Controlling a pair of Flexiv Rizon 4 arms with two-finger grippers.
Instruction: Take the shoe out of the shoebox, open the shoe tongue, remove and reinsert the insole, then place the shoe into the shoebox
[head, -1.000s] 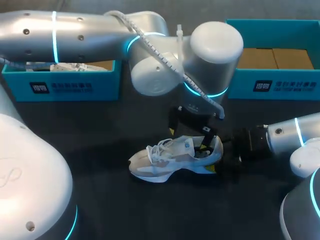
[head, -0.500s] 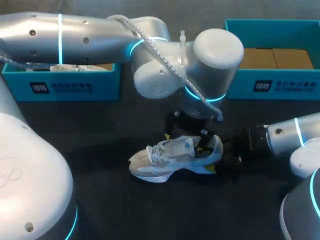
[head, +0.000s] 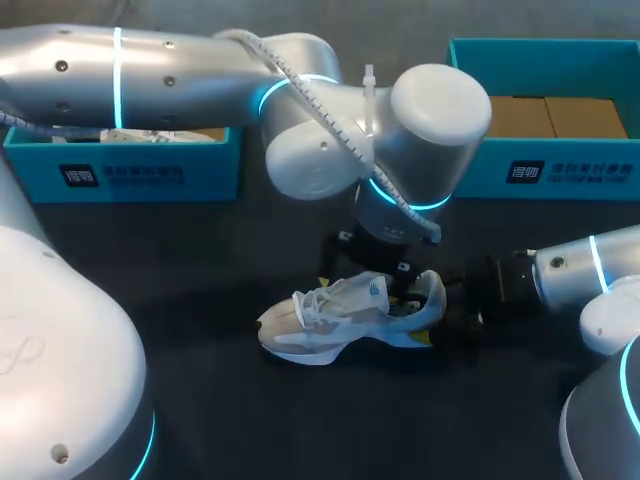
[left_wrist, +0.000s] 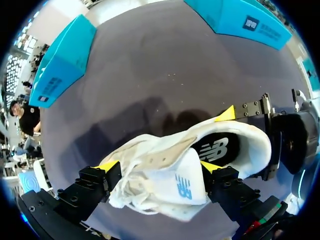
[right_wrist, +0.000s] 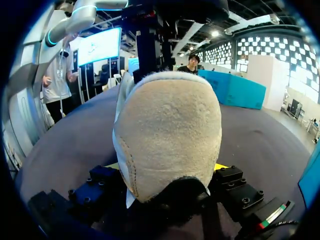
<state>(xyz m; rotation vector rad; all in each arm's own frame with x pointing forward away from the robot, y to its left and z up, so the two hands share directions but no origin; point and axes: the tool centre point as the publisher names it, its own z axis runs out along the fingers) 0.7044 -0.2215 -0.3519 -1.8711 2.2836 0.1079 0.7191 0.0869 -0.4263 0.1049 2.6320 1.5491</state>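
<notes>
Shoe (head: 345, 318): white sneaker standing on its sole mid-table, toe pointing left, heel to the right, not in either box.
Right gripper (right_wrist: 166, 167): comes in low from the right and is pinching the heel, one finger on each side of it.
Left gripper (left_wrist: 159, 165): hangs straight over the shoe with its fingers spread wide, one by the laces, the other at the shoe's opening behind the tongue. Honestly can't tell if they press on it.
Tongue (left_wrist: 182, 182): white with a blue logo, sitting up between the left fingers.
Insole (left_wrist: 217, 148): dark, visible down in the shoe's opening near the heel.
Left shoebox (head: 120, 172): teal, far left, partly behind the left arm.
Right shoebox (head: 545, 170): teal, far right, brown cardboard showing inside.
Table (head: 230, 400): dark surface.
</notes>
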